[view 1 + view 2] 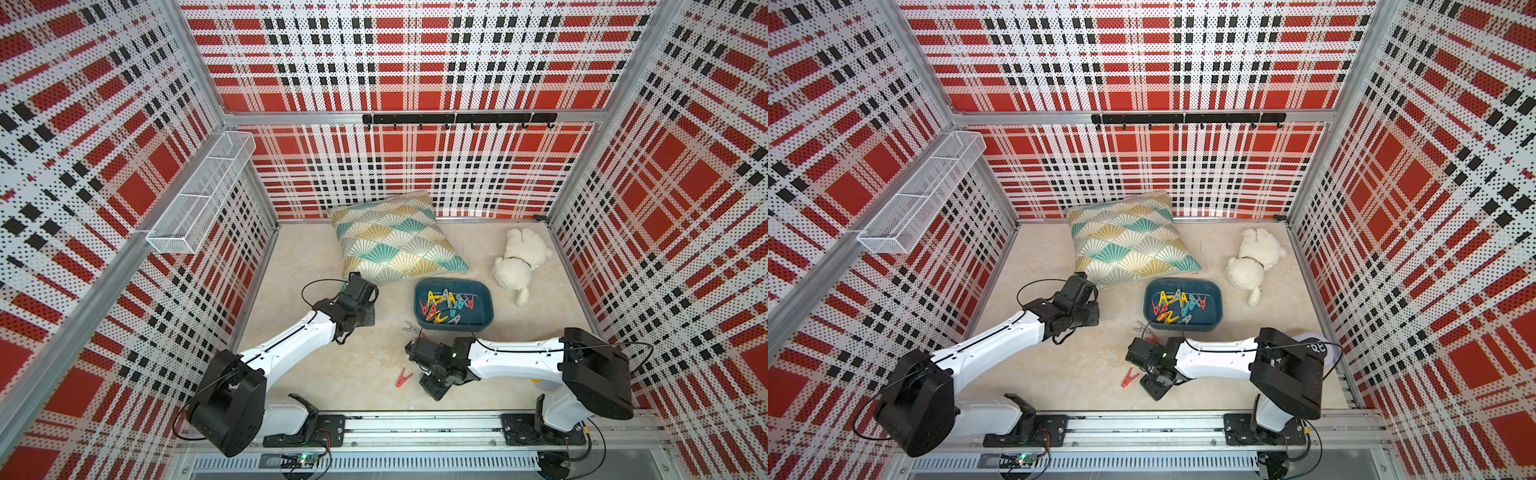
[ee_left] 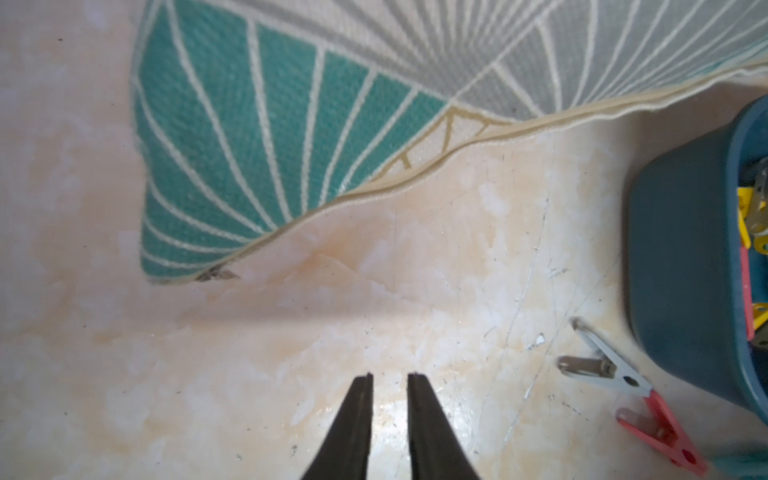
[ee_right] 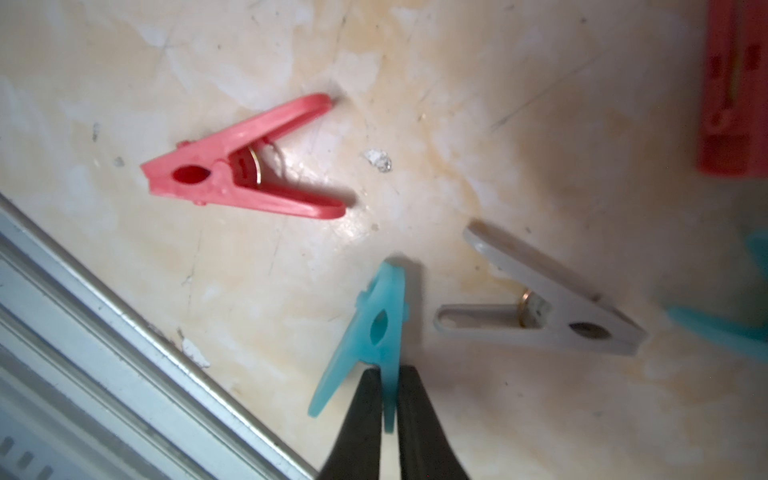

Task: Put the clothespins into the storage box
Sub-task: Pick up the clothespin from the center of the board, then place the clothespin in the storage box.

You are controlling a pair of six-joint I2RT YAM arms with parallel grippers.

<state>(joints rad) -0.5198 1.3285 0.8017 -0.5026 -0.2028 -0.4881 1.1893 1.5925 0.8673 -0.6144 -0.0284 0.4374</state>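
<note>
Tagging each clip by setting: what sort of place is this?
Probably a staged robot test cell, dressed as a home corner: plaid perforated wall panels, two arms on a base rail, and a pillow, plush toy and storage box of clothespins.

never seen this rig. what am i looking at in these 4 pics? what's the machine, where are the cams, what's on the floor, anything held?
Two white robot arms stand on a rail: left arm, right arm. Two pictures look down from one overhead camera pair; the other two come from a camera on each wrist. On the floor: a pillow, a plush toy, a blue box of clothespins, plus a red clothespin and a grey clothespin lying loose. The right arm's fingers are shut on a teal clothespin. The left arm's fingers stand slightly apart, empty, near the pillow.
</note>
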